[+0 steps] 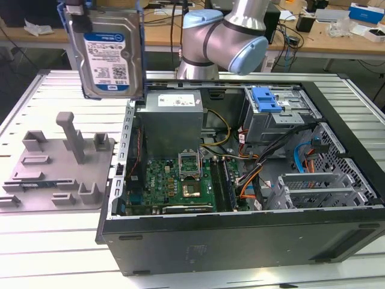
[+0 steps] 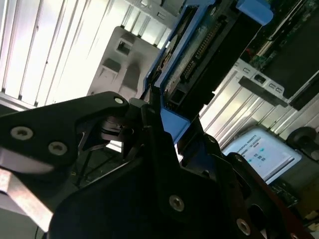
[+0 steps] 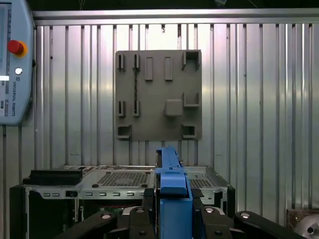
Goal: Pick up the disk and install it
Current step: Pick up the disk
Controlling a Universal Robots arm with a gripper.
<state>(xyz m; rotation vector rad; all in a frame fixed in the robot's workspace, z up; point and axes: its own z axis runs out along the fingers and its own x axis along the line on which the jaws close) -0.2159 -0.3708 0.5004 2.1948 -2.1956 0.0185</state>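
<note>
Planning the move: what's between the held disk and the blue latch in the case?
In the exterior view, a grey metal box stands between the disk and the blue latch.

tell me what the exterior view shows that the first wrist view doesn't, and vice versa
Exterior view: the label face of the flat silver hard disk in its blue plastic bracket, plus the green motherboard inside the open black computer case and the grey-and-blue robot arm.
First wrist view: the disk edge-on, black fingers gripping its bracket on both sides, and a grey pendant with a red button.
Both: the disk, the case, the grey plastic fixture plate and the ribbed metal table.
</note>
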